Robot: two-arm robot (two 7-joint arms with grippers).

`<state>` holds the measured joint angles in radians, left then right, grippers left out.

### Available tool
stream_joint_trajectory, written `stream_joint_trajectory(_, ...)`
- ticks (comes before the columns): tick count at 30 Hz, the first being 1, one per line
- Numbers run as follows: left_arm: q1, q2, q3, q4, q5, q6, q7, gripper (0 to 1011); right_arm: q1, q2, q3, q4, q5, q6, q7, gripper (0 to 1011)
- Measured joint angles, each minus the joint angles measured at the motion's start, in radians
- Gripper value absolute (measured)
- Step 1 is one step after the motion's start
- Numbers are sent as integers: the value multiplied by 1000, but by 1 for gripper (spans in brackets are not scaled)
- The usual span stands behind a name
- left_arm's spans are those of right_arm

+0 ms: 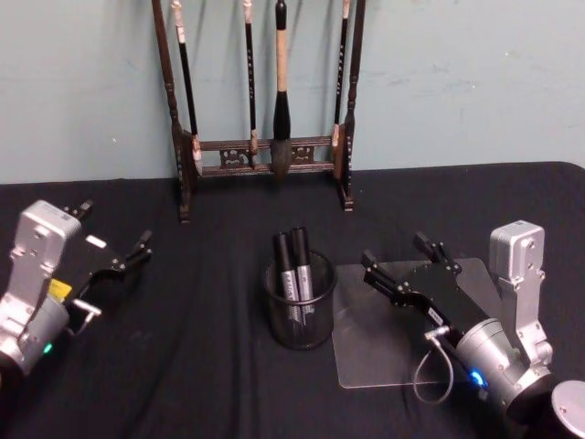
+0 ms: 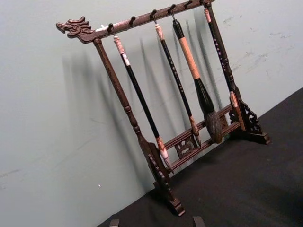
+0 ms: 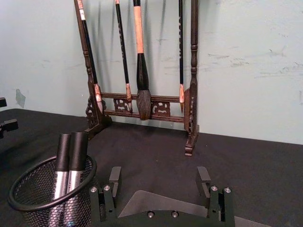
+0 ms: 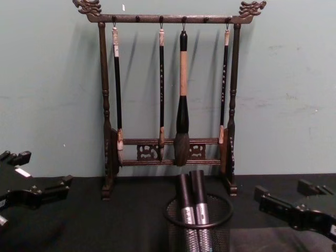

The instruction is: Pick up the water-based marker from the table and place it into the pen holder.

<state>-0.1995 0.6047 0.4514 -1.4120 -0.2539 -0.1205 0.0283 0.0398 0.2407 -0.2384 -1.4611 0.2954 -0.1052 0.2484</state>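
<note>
Head view: 2 markers (image 1: 294, 265) upright in pen holder (image 1: 300, 306), mid-table. Light, stiff, smooth; grip mid-barrel. Left gripper (image 1: 114, 247) and right gripper (image 1: 402, 265) flank it, jaws apart, empty.

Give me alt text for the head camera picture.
Two markers stand in a black mesh pen holder mid-table, between two open, empty pincers: left, right. A clear sheet lies beside the holder, a wooden brush rack behind.
</note>
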Motion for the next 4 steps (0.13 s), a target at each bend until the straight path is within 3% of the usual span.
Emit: stream_joint_trajectory(4,0,0,0,0,0,0,0,1009,0,0,0,0,0,0,0,1002)
